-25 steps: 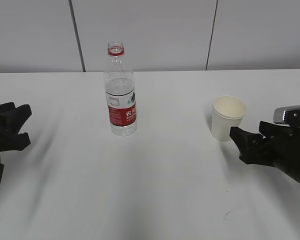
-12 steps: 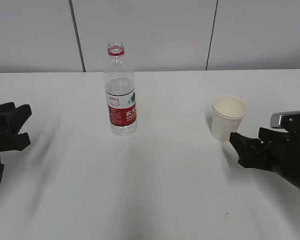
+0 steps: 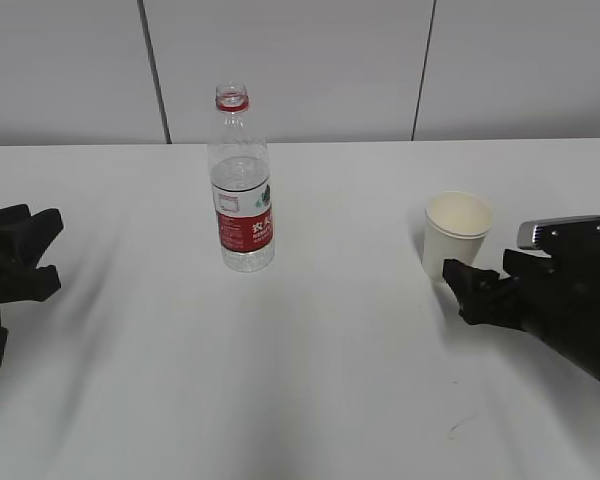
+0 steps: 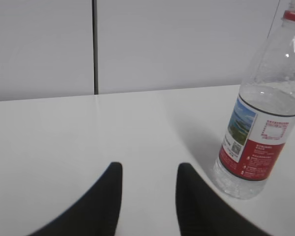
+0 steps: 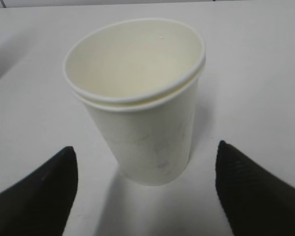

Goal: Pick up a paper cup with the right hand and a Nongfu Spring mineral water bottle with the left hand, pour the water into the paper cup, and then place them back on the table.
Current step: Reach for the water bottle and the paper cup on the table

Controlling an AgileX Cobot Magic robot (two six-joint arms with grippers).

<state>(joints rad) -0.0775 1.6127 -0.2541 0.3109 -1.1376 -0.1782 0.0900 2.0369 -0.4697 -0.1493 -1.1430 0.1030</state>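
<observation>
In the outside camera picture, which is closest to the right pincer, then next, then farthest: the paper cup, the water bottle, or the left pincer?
1. The paper cup: just ahead of the right pincer, on the right side.
2. The water bottle: standing left of the middle, farther back.
3. The left pincer: at the far left edge.

You are looking at a bare test bench in a lab or plain office room. A large white table point(image 3: 310, 380) fills the view and meets a grey-white panelled wall point(image 3: 290, 70) split by dark vertical seams point(image 3: 153, 70). Only a water bottle point(image 3: 242, 190), a paper cup point(image 3: 454, 235) and two black robot arms occupy it, with no household furnishings.
</observation>
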